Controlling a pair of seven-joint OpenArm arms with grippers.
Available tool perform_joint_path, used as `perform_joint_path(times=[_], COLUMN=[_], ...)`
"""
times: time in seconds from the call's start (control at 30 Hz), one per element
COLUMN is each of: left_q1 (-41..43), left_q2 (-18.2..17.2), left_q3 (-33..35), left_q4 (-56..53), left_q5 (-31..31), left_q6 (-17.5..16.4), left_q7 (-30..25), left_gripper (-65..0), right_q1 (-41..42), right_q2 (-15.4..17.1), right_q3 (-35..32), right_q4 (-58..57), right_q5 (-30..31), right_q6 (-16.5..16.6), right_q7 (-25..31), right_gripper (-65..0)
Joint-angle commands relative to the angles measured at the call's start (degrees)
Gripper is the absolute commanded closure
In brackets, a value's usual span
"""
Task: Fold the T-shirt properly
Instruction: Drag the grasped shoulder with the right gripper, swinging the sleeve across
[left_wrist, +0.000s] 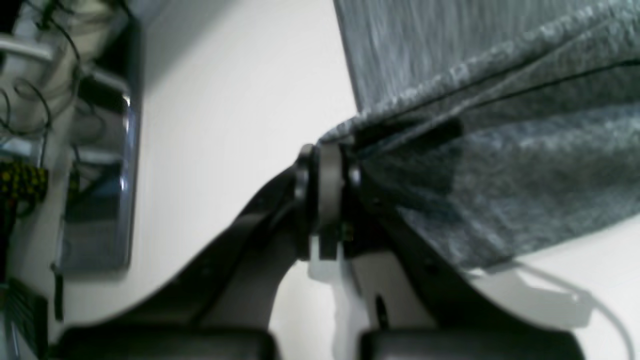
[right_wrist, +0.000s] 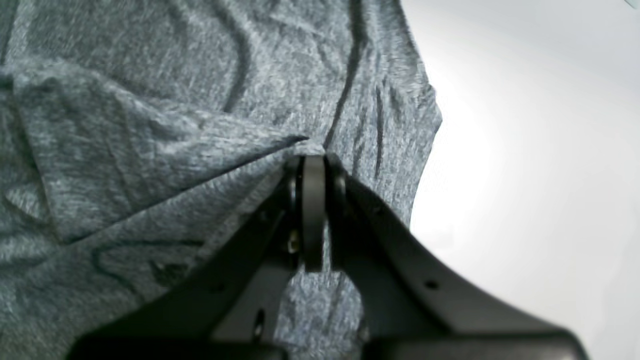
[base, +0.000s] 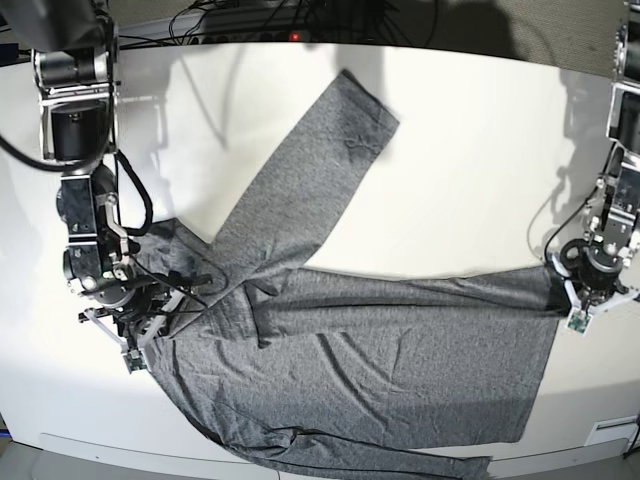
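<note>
— Where is the T-shirt (base: 350, 350)?

— It lies spread over the white table (base: 470, 150), filling the lower middle of the base view. One sleeve points to the upper middle.

— What does the left gripper (base: 583, 300) do?

— At the right edge, its jaws pinch the shirt's corner.

— And the right gripper (base: 140, 325)?

— At the left, its jaws are clamped on a fold of the shirt too.

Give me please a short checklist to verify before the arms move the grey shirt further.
1. Left gripper shut on the T-shirt edge: ok.
2. Right gripper shut on the cloth: ok.
3. Cloth pulled taut between both grippers: not ok, creases remain.
4. One sleeve lies flat on the table: ok.
5. Other sleeve fully on the table: cannot tell, it lies at the near edge.
</note>
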Motion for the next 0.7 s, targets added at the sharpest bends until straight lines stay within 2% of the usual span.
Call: perform_joint_path(times=[0.0, 0.13, 0.27, 0.43, 0.67], left_q1=[-1.77, -1.88, -1.88, -3.63, -10.91], left_q2=[-1.22, -1.22, -1.16, 0.79, 6.60], left_q3=[-0.48, -0.48, -0.48, -0.48, -0.48], left_q4=[0.76, 0.76, 0.74, -1.66, -15.21], left_q5=[-0.22, -1.62, -1.38, 1.01, 1.20], left_q6=[-0.20, -3.02, -7.02, -7.08, -7.10], left_q7=[-2.25, -7.10, -12.61, -13.79, -15.69], left_gripper=[0.0, 0.0, 0.0, 0.0, 0.0], right_q1=[1.92, 2.01, 2.21, 2.25, 2.54], right_q2=[0.79, 0.79, 0.79, 0.76, 0.76], right_q3=[0.46, 0.46, 0.46, 0.46, 0.46], right_q4=[0.94, 0.94, 0.94, 0.87, 0.85], right_q5=[0.00, -0.04, -2.91, -4.09, -4.13], right_q6=[-0.63, -0.63, -0.70, -1.92, -2.05], right_q7=[2.05, 3.30, 3.45, 3.45, 3.50], right_gripper=[0.0, 0.0, 0.0, 0.0, 0.0])
